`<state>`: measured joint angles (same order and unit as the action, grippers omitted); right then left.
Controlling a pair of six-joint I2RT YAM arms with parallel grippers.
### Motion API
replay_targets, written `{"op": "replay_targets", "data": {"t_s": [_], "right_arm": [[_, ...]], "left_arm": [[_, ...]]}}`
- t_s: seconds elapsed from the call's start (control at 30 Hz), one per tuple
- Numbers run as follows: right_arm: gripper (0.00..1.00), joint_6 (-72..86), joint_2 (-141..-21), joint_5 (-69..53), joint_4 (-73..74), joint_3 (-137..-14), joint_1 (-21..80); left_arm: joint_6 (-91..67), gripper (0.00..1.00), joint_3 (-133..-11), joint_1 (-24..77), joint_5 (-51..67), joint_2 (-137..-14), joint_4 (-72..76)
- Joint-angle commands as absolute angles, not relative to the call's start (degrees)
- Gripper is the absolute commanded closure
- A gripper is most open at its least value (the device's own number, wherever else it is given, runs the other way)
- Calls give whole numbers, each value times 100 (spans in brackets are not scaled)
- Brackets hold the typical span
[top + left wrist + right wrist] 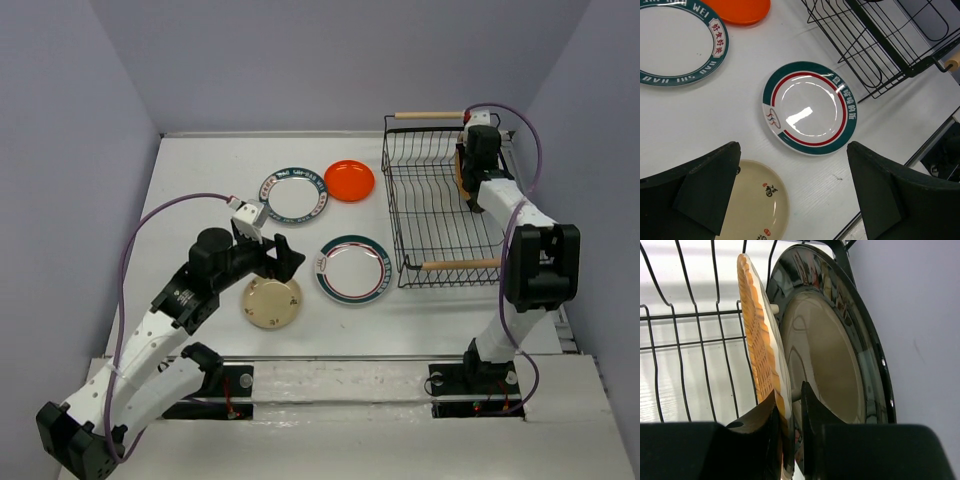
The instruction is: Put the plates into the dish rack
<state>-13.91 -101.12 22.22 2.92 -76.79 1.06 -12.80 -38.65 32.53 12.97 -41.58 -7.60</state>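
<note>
Left gripper (278,250): jaws wide apart, holding nothing.
Beige plate (272,303): flat, at its 6 o'clock.
Right gripper (789,395): pinching woven plate (757,330) by its rim, upright in dish rack (430,225), 2 o'clock on table (200,180).
Dark-rimmed plate (825,355): upright just beside it.

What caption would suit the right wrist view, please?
Right pincer grips the woven plate upright in the rack beside a dark-rimmed plate.
</note>
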Motion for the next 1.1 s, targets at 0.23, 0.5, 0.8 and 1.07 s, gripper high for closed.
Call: {"op": "replay_targets", "data": {"t_s": [0.23,0.5,0.8,1.07], "right_arm": [[93,-993,-9836,1863,-404,-7585,-79],[93,-1046,-9422,1775,-571,-7515,-79],[93,-949,-9255,1661,-800,-7242,-79],[93,-826,-9623,1539,-747,-7137,-79]], "left_arm": [[-1160,1,-4148,3270,1213,-4280,-624],[-1151,1,-4157,3261,1204,-4307,-624],[-1151,1,-4148,3243,1195,-4315,-624],[-1160,1,-4148,3226,1195,-4333,-624]]}}
